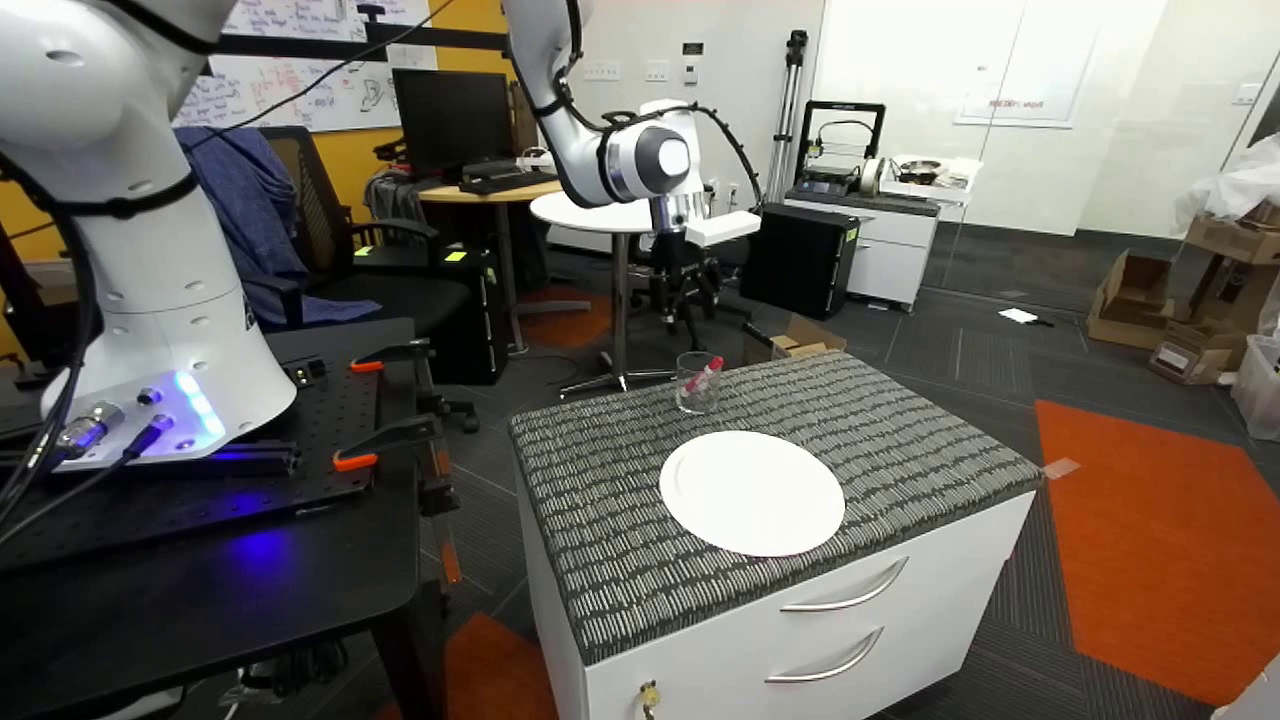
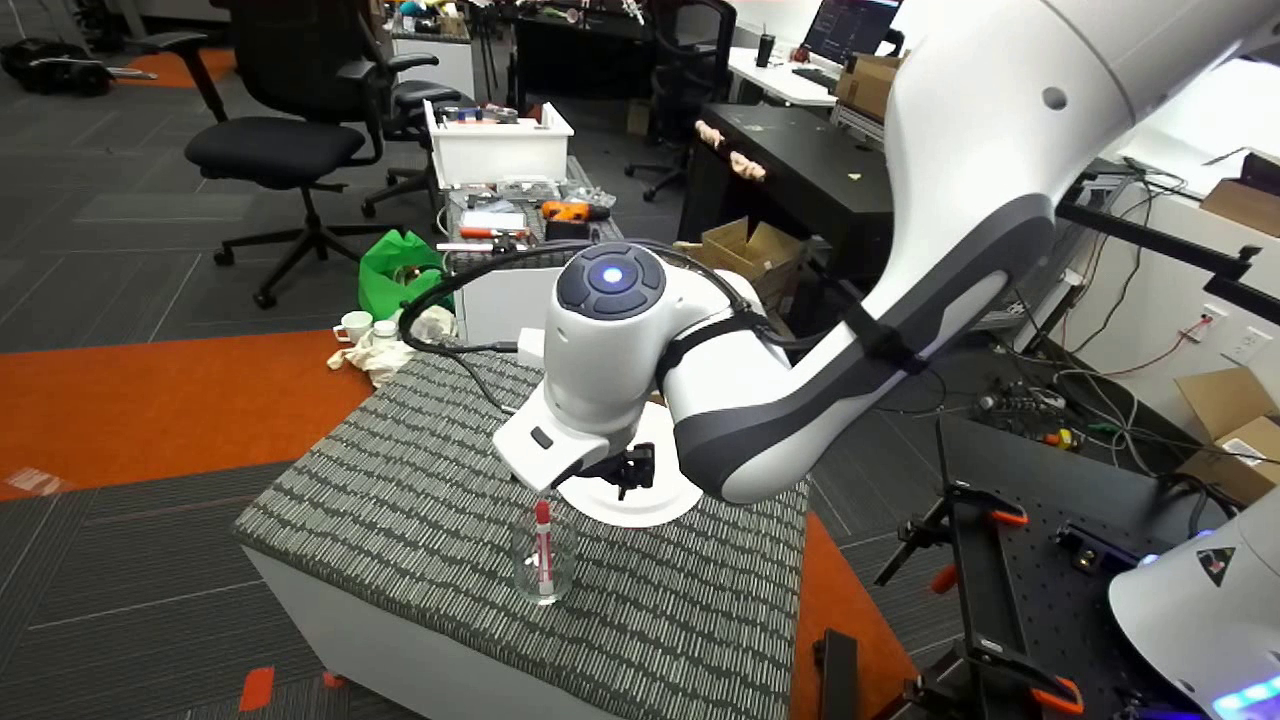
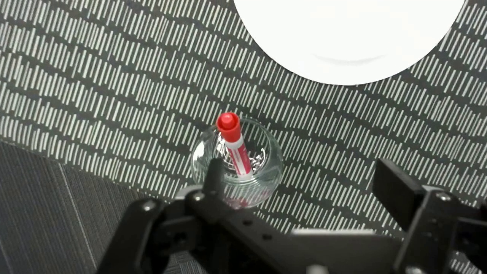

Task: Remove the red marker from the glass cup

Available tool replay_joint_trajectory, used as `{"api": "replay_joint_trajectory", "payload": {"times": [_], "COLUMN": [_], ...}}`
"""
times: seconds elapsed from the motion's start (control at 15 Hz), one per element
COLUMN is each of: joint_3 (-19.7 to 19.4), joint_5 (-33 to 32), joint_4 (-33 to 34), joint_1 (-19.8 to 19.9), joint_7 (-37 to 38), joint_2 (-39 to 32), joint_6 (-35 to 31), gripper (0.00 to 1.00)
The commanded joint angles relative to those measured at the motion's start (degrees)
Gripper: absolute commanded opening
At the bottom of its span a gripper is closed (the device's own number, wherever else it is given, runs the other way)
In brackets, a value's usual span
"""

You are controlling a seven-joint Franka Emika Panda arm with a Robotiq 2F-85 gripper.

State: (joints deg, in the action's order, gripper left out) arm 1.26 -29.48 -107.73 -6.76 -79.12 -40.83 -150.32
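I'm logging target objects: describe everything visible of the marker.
The marker looks plastic: red cap, its hollow end showing a round nub, and white barrel with a red label. It stands tilted inside the glass, cap up. Only the glass appears to touch it; the gripper, open, is apart.

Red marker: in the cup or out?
In. The wrist view shows the red marker leaning inside the glass cup, lower end within the glass, red end at the rim.

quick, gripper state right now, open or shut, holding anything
Gripper: open, jaws apart, holding nothing; the red marker leans in the glass cup.
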Motion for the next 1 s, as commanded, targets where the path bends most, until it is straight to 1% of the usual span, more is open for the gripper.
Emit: {"api": "replay_joint_trajectory", "payload": {"times": [0.0,0.73,0.8,0.87,0.93], "joint_3": [-1.2,-2.3,-2.3,-2.3,-2.3], "joint_5": [-1.7,-2.1,-2.0,-2.1,-2.0], "joint_4": [4.5,12.3,12.8,13.3,13.7], "joint_1": [-1.3,-2.8,-2.8,-2.9,-2.9], "joint_7": [2.4,2.1,2.0,2.0,1.9], "joint_2": [-3.8,-10.5,-10.9,-11.3,-11.7], "joint_6": [-0.4,0.3,0.4,0.5,0.5], "gripper": [1.0,1.0,0.96,0.87,0.85]}}
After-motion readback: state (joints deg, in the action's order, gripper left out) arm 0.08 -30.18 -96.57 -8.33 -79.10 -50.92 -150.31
